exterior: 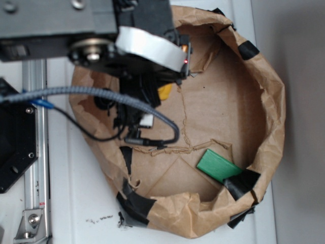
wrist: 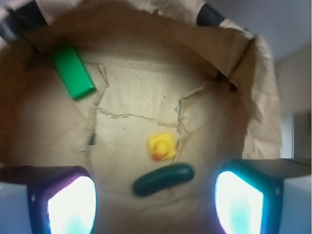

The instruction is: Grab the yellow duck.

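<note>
Above the paper-lined basin (wrist: 253, 97), wide-open gripper (wrist: 155, 200) hovers in approach; next, advance past dark green toy (wrist: 164, 179) onto yellow duck (wrist: 162, 146).

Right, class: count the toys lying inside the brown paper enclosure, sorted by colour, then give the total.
Yellow: 1, the yellow duck
Dark green: 1, the oblong cucumber-shaped toy
Bright green: 1, the flat rectangular block
Total: 3
</note>
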Robot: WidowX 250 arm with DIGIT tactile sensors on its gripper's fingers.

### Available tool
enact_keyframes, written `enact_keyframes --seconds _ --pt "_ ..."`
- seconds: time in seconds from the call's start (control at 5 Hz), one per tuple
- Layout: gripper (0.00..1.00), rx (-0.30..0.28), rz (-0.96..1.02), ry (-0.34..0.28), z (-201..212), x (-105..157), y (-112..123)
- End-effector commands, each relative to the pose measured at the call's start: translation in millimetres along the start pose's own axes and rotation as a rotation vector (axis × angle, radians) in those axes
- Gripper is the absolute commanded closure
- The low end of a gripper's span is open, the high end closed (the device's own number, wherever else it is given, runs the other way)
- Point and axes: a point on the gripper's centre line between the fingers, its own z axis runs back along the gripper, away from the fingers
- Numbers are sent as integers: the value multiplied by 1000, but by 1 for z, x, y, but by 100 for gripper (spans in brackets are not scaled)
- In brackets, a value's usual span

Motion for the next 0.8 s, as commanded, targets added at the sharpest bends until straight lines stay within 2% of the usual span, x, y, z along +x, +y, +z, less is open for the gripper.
enact_keyframes --seconds 0.0,0.4,0.6 --pt "0 20 7 -36 9 7 4" --pt "0 20 7 -36 9 7 4" --pt "0 29 -79 -46 -20 20 13"
